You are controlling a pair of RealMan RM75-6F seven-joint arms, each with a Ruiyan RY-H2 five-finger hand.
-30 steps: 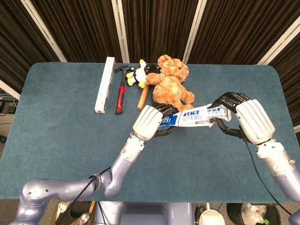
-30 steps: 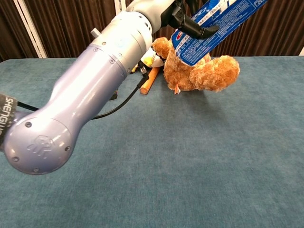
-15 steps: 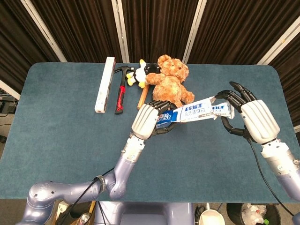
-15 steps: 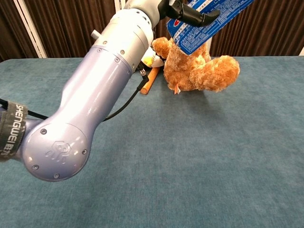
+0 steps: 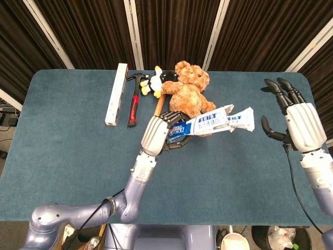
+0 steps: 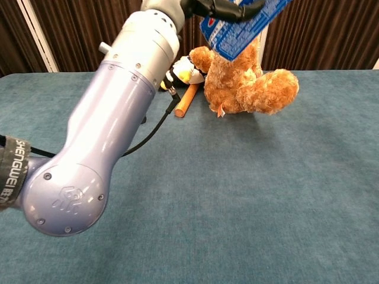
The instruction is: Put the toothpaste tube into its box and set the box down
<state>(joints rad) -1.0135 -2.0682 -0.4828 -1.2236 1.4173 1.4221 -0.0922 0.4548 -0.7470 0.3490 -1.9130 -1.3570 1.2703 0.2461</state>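
Note:
My left hand [image 5: 157,134] holds the blue and white toothpaste box [image 5: 200,125] by its left end, above the table in front of the teddy bear. The white toothpaste tube [image 5: 240,120] sticks out of the box's open right end. My right hand [image 5: 299,121] is open, fingers spread, to the right of the tube and apart from it. In the chest view the box [image 6: 240,26] shows at the top, gripped by the left hand [image 6: 219,7]; the right hand is out of that view.
A brown teddy bear [image 5: 188,89] lies at the back middle of the blue table [image 5: 67,151], with a small penguin toy [image 5: 152,82] beside it. A red-handled hammer [image 5: 133,104], a wooden handle [image 5: 157,107] and a long white box [image 5: 116,94] lie to the left.
My right hand let go of the tube's end, opened and drew away to the right. The left hand lifted the box slightly and shifted left.

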